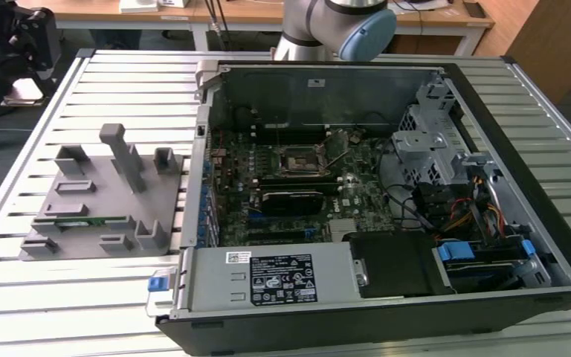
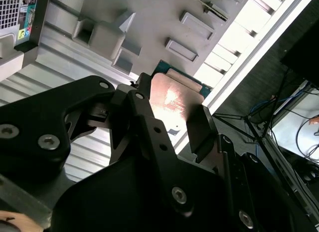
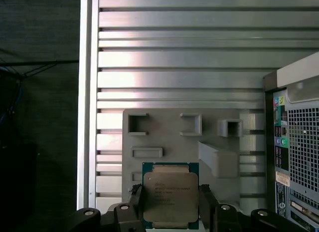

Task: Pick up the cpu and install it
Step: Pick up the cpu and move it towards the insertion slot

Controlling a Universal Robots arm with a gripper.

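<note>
- Hand (image 3: 171, 212): in both wrist views its two dark fingers (image 3: 136, 202) press on opposite edges of the cpu (image 3: 170, 194), pinching it between them.
- Cpu: silvery top face turned to the first wrist camera, thin green rim showing. It is seen against the grey fixture (image 3: 169, 137) and is judged to be lifted clear of it rather than resting in a pocket.
- Fixture: lies on the slatted metal worktop (image 1: 68, 297) at the exterior view's left, with a green memory stick (image 1: 82, 221) lodged in it.
- Open computer case (image 1: 365, 97): fills the centre and the exterior view's right. The silvery socket frame (image 1: 299, 160) sits mid-board, well apart from the fixture.
- Arm (image 1: 330, 26): enters at the upper centre of the exterior frame.
- Handling note (judgement): the step in hand is the carry. Hold the chip level, with even pressure on the two edges only, and pass high over the case wall. Square the chip to the socket frame before any descent, since a tilted or dragged chip risks bent contacts.
</note>
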